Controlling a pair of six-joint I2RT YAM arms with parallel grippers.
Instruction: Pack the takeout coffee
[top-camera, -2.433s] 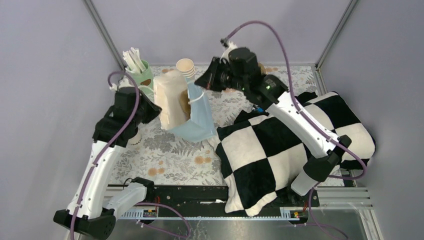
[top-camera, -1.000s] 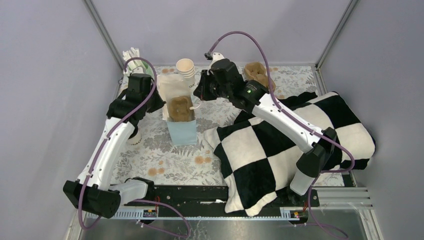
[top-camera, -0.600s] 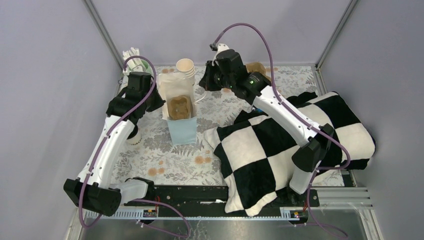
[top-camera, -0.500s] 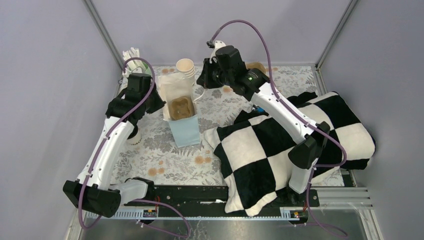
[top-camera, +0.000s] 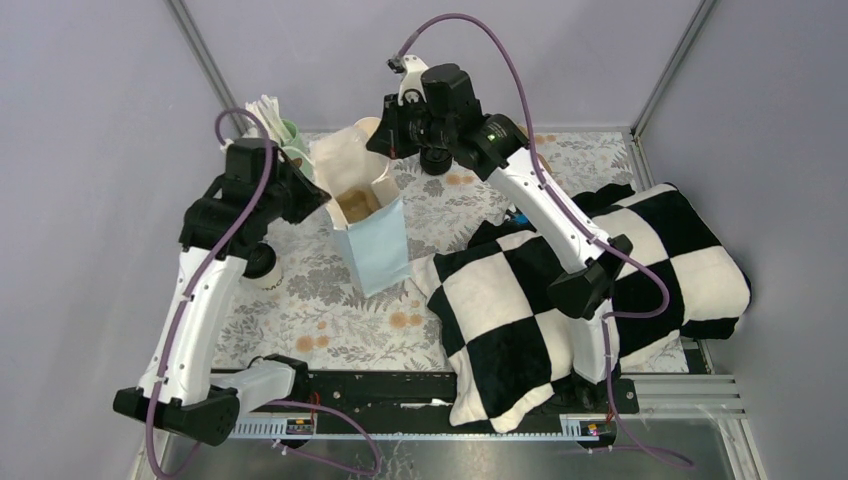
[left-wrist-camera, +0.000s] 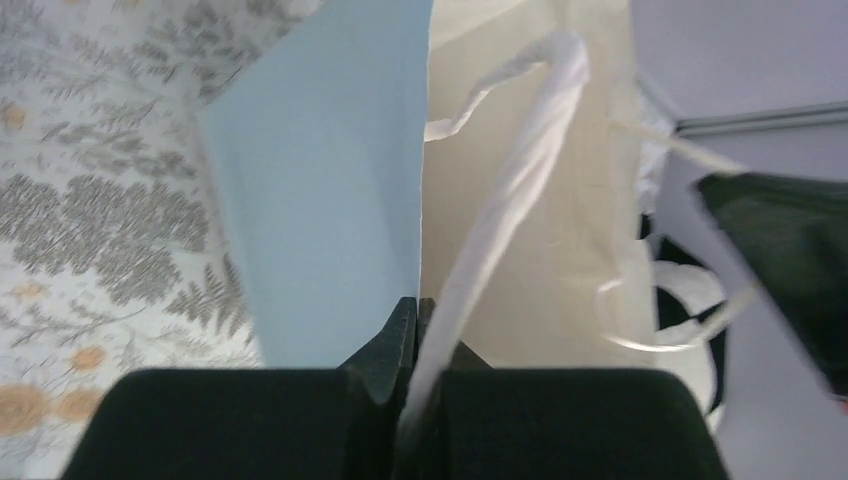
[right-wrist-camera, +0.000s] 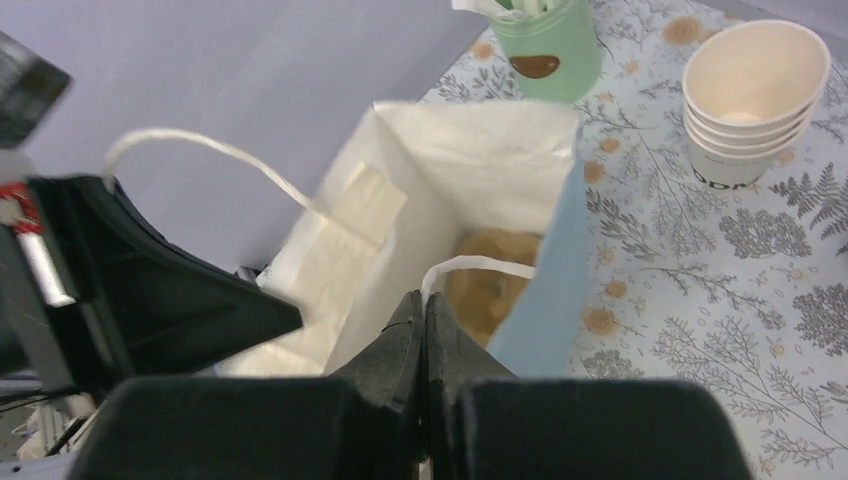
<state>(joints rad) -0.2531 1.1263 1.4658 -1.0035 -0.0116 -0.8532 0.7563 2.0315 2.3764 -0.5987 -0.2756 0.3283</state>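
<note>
Soft, even overhead light, faint shadows; blurry, out-of-focus close foregrounds in wrist views.

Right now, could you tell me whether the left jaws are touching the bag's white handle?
Touching. The left wrist view shows the white handle running straight down into the left gripper, pinched between its shut jaws.

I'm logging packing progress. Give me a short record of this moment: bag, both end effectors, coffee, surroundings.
bag: blue paper, upright, mouth open
contents: brown tray; no cup visible inside
left end effector: shut on white handle
right end effector: shut on second handle
takeout coffee: on table, outside bag
nearby: stacked cups, green cup, checkered pillow
</note>
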